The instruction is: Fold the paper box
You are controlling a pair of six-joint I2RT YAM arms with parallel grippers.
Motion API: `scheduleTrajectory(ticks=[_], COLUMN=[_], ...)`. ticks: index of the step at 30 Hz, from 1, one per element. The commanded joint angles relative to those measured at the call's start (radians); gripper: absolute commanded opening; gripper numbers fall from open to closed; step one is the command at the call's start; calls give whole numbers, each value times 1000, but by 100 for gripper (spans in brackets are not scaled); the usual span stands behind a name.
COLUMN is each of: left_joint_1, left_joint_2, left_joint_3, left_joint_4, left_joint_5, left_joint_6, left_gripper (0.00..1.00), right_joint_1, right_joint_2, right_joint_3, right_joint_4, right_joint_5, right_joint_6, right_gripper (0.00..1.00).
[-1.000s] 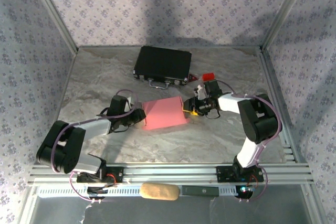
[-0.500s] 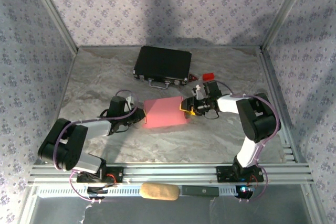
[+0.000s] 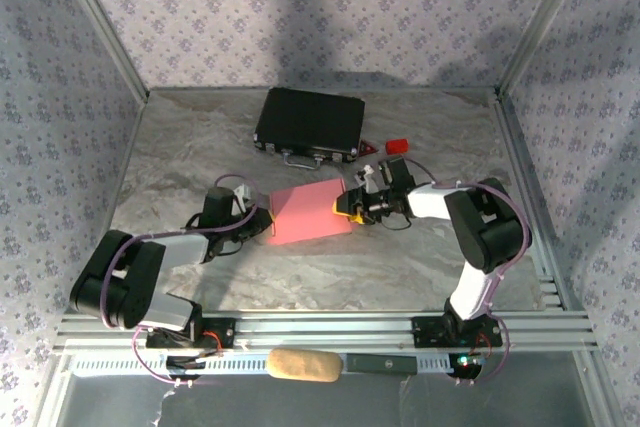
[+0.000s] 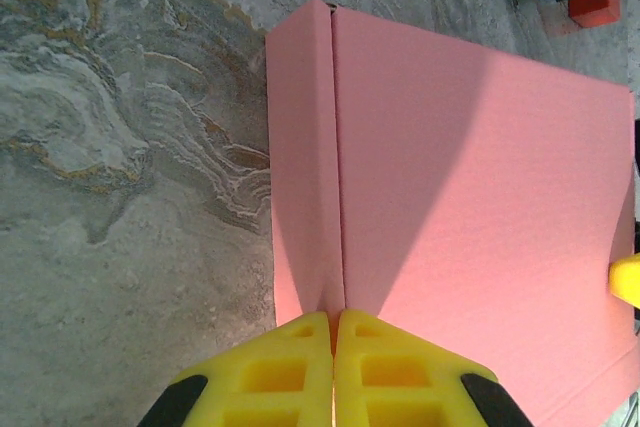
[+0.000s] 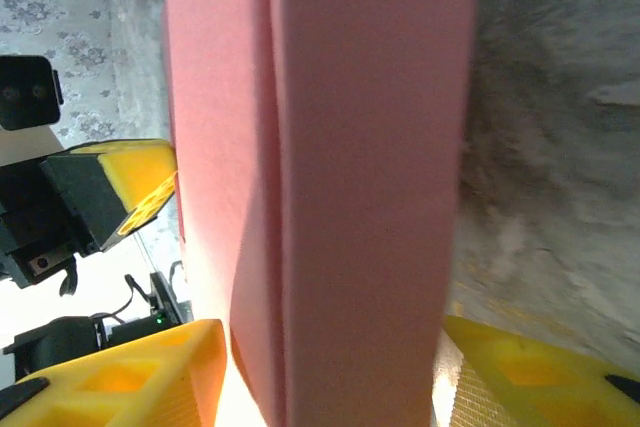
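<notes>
The pink paper box (image 3: 310, 212) lies closed in the middle of the table, its long side slanting slightly. My left gripper (image 3: 263, 225) is at the box's left end. In the left wrist view its yellow fingers (image 4: 300, 372) are shut together, tips pressed against the fold line between the top panel and the side wall of the paper box (image 4: 470, 197). My right gripper (image 3: 346, 207) is at the right end. In the right wrist view the paper box (image 5: 360, 167) stands between the two yellow fingers (image 5: 130, 377), which are still open around it.
A black hard case (image 3: 308, 122) with metal latches lies at the back, just behind the box. A small red block (image 3: 397, 146) sits to its right, near my right arm. Patterned walls and metal rails close in the table on three sides.
The left gripper's fingers have closed and pushed up to the box's left end. The right gripper and the box have shifted a little to the left.
</notes>
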Motion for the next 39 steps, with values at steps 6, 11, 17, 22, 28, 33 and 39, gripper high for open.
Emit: scheduleTrajectory(ticks=[6, 11, 17, 22, 28, 33, 39], left_joint_1=[17, -3, -283, -542, -703, -783, -799], left_joint_2=[-13, -272, -558, -479, -325, -217, -97], left_joint_3=[-39, -2, 206, 373, 428, 470, 495], left_joint_4=[-171, -344, -655, -799, -740, -669, -631], left_joint_5=[-74, -117, -377, -637, -816, -879, -851], left_joint_6=[24, 82, 467, 779, 1045, 1204, 1257], left_gripper=[16, 35, 52, 54, 56, 56, 56], right_joint_1=[20, 2, -37, -104, -178, -193, -207], right_joint_2=[10, -55, -136, -199, -272, -301, -310], right_joint_3=[-30, -49, 60, 108, 118, 117, 103], right_joint_4=[155, 138, -257, -450, -571, -616, -609], right_joint_5=[-30, -10, -6, -36, -80, -100, -123], right_joint_6=[160, 258, 309, 348, 371, 372, 399], right_gripper=[45, 33, 35, 35, 36, 36, 35])
